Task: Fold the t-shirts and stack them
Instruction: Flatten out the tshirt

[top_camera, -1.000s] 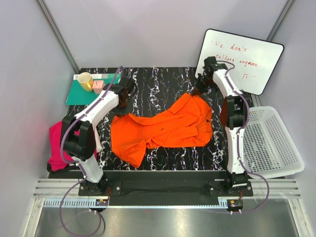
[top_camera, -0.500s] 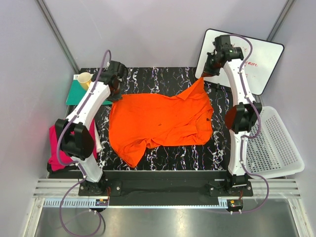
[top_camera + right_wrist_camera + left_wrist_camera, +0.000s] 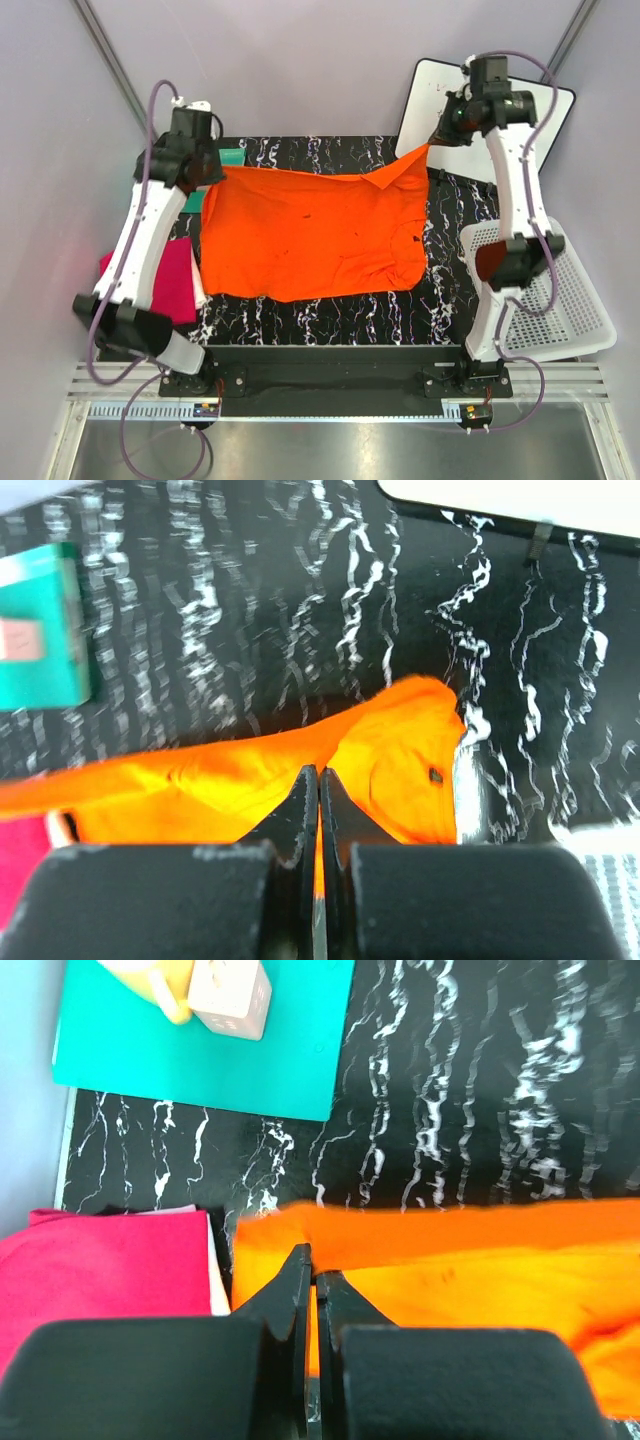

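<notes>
Containers first. White perforated basket (image 3: 575,300) sits off the right side of the tabletop (image 3: 330,318). You see only its own holed floor and walls, with the right arm (image 3: 515,190) elbow overlapping its left rim. Teal mat (image 3: 200,1060) at the far-left corner carries 1 yellow mug (image 3: 150,980) and 1 pink-white block (image 3: 232,995) right beside it; can't tell if they touch.

Arms: both stretched toward the far edge, wrists raised. Left arm (image 3: 150,225) runs up the left side. Left fingers (image 3: 295,1290) are pressed together, pinching the far-left corner of the orange t-shirt (image 3: 310,235). Right fingers (image 3: 300,805) are likewise pressed together on the far-right corner, which peaks up in front of the whiteboard (image 3: 425,95).

Orange t-shirt: spread across the middle of the tabletop, far edge pulled taut between your 2 pinch points, near edge lying on the marble. Magenta t-shirt (image 3: 168,285): lying flat at the left edge, just beside the orange one.

Versus 1 s ago: the orange shirt was crumpled mid-tabletop with both arms bent low. Now it's opened wide and both arms have swung up and back. The mug showed in the top view then; the left arm hides it now. Magenta t-shirt hasn't moved.
</notes>
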Controlling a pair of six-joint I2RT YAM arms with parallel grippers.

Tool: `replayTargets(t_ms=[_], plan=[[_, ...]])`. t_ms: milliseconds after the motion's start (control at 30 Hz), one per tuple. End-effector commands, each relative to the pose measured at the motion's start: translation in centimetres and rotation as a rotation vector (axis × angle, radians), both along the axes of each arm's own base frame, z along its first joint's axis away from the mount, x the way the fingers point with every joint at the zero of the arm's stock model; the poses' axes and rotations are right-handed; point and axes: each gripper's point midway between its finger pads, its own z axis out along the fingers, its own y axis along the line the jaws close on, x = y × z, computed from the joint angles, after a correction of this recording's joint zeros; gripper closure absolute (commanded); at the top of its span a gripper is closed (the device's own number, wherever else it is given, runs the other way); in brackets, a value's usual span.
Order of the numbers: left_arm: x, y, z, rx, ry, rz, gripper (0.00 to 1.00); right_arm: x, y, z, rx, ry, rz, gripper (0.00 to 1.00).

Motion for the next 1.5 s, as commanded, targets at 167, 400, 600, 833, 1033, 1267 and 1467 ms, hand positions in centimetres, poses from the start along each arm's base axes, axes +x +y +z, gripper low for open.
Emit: replayTargets(t_ms=[167, 400, 600, 833, 1033, 1267, 1467], plan=[[-7.1, 0.4, 8.3, -0.048, -0.333, -0.074, 1.0, -14.8, 0.0, 16.0, 0.031, -0.432, 0.1, 1.0], [-13.2, 1.7, 13.8, -0.052, -0.515, -0.091, 1.0, -23.5, -0.9, 20.2, 0.022, -0.597, 0.103, 1.0], [-14.3, 2.4, 19.0, -0.036, -0.637, -0.072, 1.0, -24.4, -1.5, 23.7, 0.005, -0.721, 0.081, 1.0], [-8.3, 0.6, 20.1, 0.022, -0.588, -0.076, 1.0, -15.3, -2.0, 23.1, -0.032, -0.682, 0.01, 1.0], [0.1, -1.5, 13.2, 0.026, -0.367, -0.084, 1.0, -3.8, -0.7, 15.2, -0.002, -0.475, -0.011, 1.0], [7.3, -0.3, 1.6, -0.005, -0.117, -0.027, 1.0, 6.5, 2.5, 3.8, 0.08, -0.267, 0.064, 1.0], [12.5, 1.2, -3.4, -0.036, -0.043, -0.003, 1.0, 11.3, 3.8, -3.8, 0.122, -0.177, 0.081, 1.0]])
